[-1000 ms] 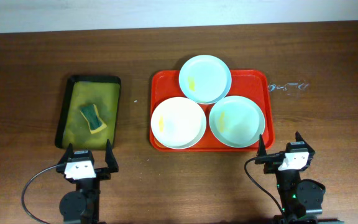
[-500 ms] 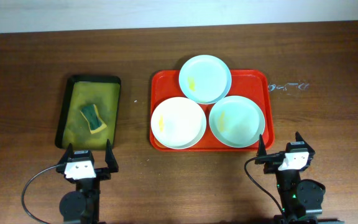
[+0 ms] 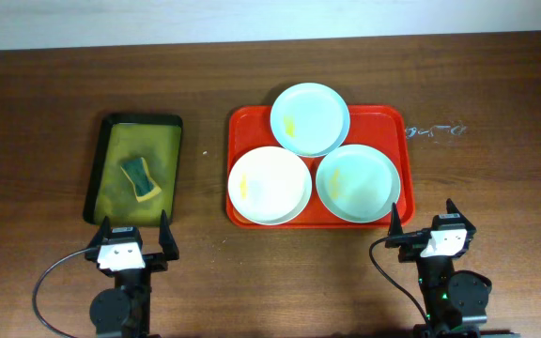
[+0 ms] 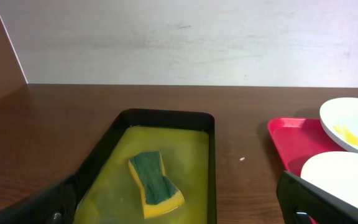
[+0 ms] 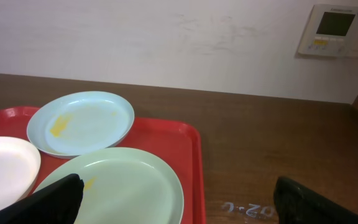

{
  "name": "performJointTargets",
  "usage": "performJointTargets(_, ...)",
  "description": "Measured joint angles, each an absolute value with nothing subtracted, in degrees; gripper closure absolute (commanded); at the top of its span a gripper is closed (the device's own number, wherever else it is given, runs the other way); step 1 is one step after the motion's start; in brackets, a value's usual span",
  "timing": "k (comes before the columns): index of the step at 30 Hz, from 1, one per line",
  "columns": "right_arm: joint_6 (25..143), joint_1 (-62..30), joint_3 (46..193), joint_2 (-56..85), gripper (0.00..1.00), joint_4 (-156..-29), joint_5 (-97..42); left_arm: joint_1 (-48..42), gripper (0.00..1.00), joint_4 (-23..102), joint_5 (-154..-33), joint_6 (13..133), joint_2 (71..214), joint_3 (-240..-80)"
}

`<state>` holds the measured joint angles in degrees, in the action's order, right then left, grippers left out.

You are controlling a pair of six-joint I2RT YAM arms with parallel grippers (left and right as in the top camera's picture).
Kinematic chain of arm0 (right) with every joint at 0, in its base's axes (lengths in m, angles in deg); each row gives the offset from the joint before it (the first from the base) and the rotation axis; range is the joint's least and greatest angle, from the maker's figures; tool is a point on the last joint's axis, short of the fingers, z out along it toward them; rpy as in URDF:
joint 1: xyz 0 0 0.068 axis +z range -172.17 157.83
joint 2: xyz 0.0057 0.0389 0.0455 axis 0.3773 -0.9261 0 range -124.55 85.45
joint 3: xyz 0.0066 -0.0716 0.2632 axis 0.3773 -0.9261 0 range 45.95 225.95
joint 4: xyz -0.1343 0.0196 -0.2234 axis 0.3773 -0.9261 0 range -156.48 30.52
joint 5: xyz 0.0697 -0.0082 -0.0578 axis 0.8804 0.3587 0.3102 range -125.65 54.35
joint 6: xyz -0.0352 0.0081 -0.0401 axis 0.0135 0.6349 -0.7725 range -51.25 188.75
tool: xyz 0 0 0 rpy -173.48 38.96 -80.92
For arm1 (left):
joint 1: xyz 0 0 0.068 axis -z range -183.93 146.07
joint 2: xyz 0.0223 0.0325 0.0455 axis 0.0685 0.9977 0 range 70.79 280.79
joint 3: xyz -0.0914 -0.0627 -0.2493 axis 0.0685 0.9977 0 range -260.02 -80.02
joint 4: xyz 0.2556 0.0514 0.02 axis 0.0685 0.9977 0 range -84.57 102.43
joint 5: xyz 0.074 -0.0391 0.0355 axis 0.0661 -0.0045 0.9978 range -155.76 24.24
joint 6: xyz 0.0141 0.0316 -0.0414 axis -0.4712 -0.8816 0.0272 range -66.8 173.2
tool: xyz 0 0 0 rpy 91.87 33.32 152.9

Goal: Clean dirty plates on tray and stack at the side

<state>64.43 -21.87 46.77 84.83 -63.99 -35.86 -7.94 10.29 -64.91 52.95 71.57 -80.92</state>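
Both arms sit at the near edge of the table (image 3: 45, 113). Left gripper (image 3: 136, 223): fingers (image 4: 36, 202) spread wide, nothing btwn them. It sits just short of the dark tray (image 3: 111, 119), not touching. Right gripper (image 3: 423, 214): also spread wide & empty, near the red tray (image 3: 393, 120) at its near-right corner, apart from it. In ea. wrist view the dark fingertips show only at the bottom corners.

Next out, on the left, the dark tray holds a yellowish-green liquid w/ a green-and-yellow sponge (image 3: 139, 178) lying in it, about mid-tray & turned diagonally.

Centre-right, the red tray carries all 3 plates. In the near row the white plate (image 3: 270, 185) is on the left w/ a yellow smear on its left part. The near mint plate (image 3: 358, 183) is on the right w/ a faint yellow spot (clearer from the right wrist). These 2 sit just beside ea. other.

Behind them the far mint plate (image 3: 310, 119) has a yellow smear left of centre & overhangs the tray's far rim. Its near edge meets both near plates; can't tell which rim lies on top.

Past the tray's far-right corner there are white marks (image 3: 437, 130) on the wood. Farthest back is a pale wall (image 5: 166, 37) w/ a small screen panel (image 5: 334, 30).
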Motion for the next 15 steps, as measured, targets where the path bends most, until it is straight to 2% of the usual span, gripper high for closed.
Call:
performJointTargets(10,64.43,-21.87,46.77,84.83,0.02,-63.99,-35.86,-7.94,0.00,10.25,-65.42,52.97,71.57,-80.92)
performJointTargets(15,64.46,-21.89,46.77,84.83,0.02,-63.99,-35.86,-7.98,0.00,8.52,-76.56,57.45,71.57,-80.90)
